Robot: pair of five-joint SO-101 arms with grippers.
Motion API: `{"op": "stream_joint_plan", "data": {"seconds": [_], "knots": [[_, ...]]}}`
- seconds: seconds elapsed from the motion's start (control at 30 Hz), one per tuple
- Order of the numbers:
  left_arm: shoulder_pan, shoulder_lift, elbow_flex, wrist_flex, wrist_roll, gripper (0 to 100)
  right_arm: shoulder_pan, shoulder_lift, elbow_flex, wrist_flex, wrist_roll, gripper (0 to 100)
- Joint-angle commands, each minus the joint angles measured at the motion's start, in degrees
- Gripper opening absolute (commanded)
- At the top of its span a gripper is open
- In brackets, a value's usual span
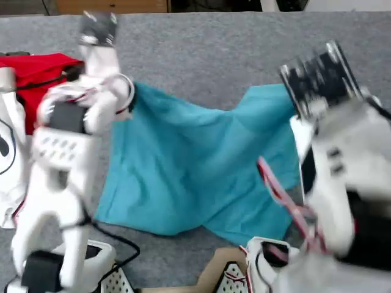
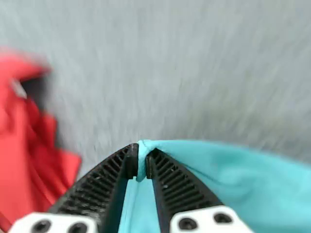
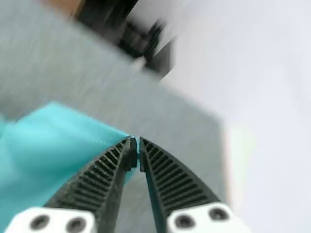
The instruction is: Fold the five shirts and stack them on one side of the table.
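Shows a teal shirt held spread over the middle of a grey, felt-like table, between two white arms. Clamped at its far corner on the robot's left by the left gripper, with a fold of teal cloth nipped between the black ribbed fingers. Clamped likewise at the opposite far corner by the right gripper, fingers almost together on the hem.

Stretched side to side between the two grips along the far edge, dipping in the middle. From there, hanging down toward the arm bases. Equally near to both arms, so probably a two-armed fold, carrying the far edge over toward the near one.

Just beside the left grip, a crumpled red shirt, likely close enough to snag. Nearer the arm bases, at the table's left edge, white robot arm parts with black cables. Beyond the table edge on the right, dark blurred shapes and a pale surface.
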Motion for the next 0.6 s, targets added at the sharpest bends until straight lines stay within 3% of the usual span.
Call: {"op": "stream_joint_plan", "data": {"seconds": [0.0,0.07,0.33,0.57], "knots": [[0.09,-7.52,-10.73,2.73,-0.26,2,3.12,-4.35,-5.93,-4.31,-5.45,0.5],[-2.29,-10.86,-13.8,4.84,-0.26,2,6.9,-5.41,-9.19,-6.51,-9.93,0.5],[-12.92,-24.48,-18.55,6.33,-0.26,2,15.25,-3.03,-23.43,-13.36,-15.74,0.5],[-14.95,-35.65,-15.91,6.51,-0.35,2,18.77,1.01,-35.82,-23.91,-16.35,0.5]]}}
